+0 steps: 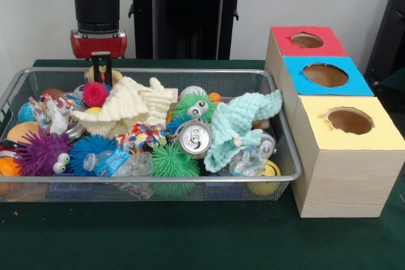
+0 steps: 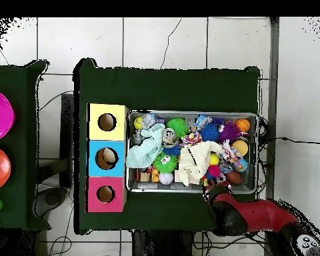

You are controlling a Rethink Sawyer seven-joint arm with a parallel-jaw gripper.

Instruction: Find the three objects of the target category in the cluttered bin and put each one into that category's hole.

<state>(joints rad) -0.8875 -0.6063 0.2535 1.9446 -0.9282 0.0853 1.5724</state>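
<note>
Clutter fills the wire bin (image 1: 286,132), and which category is wanted cannot be read from the pictures. The tool (image 1: 101,71) hangs at the bin's rear rim, its dark tip dipping just behind a small pink spiky ball (image 1: 95,93); whether it is spread or closed cannot be told. In the overhead view the tool (image 2: 207,190) sits at the bin's edge nearest the red arm (image 2: 253,217).

Just beside the tool, in front of it, lies a cream waffle cloth (image 1: 130,107), draped over other things. Further forward from the tool are a multicoloured rope toy (image 1: 142,135), a silver drinks can (image 1: 193,137) lying with its top facing the camera, and a green spiky ball (image 1: 174,161). Beyond the can, away from the tool, a mint-green cloth (image 1: 237,126) spreads toward the bin's end, with a green spiky toy with eyes (image 1: 194,107) behind it. At the front rim lie crushed clear plastic bottles (image 1: 120,164), a blue spiky ball (image 1: 88,150) and a purple spiky ball (image 1: 41,153).

Well apart from the tool, past the bin's far end, stand three wooden boxes on the green table (image 1: 190,238): a red-topped box (image 1: 307,41), a blue-topped box (image 1: 324,75) and a yellow-topped box (image 1: 348,121), each with a round hole.
</note>
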